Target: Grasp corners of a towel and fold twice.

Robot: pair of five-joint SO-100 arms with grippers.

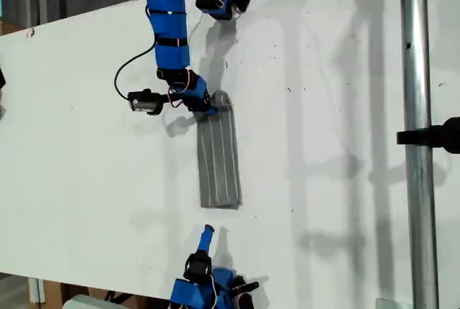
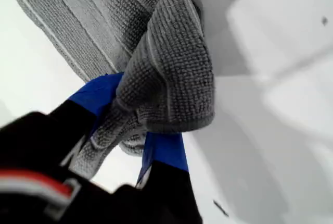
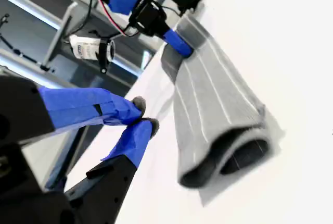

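Note:
The towel (image 1: 219, 154) lies on the white table (image 1: 86, 180) as a narrow grey strip with thin white stripes, folded lengthwise. My first gripper (image 1: 210, 106) is shut on its far end, and the cloth (image 2: 166, 52) bunches up between the blue fingers (image 2: 99, 94). Single corners cannot be told apart inside that bunch. The strip's near end (image 3: 223, 156) shows a rounded fold with stacked layers. My second gripper (image 1: 208, 231) hovers just short of that end, apart from the towel. Its fingertips (image 3: 138, 104) are together and hold nothing.
A metal pole (image 1: 417, 136) with a black clamp (image 1: 438, 135) runs down the exterior view's right. The first arm's wrist camera (image 1: 145, 100) and its cable stick out beside the towel's far end. The table's back edge runs behind the first arm.

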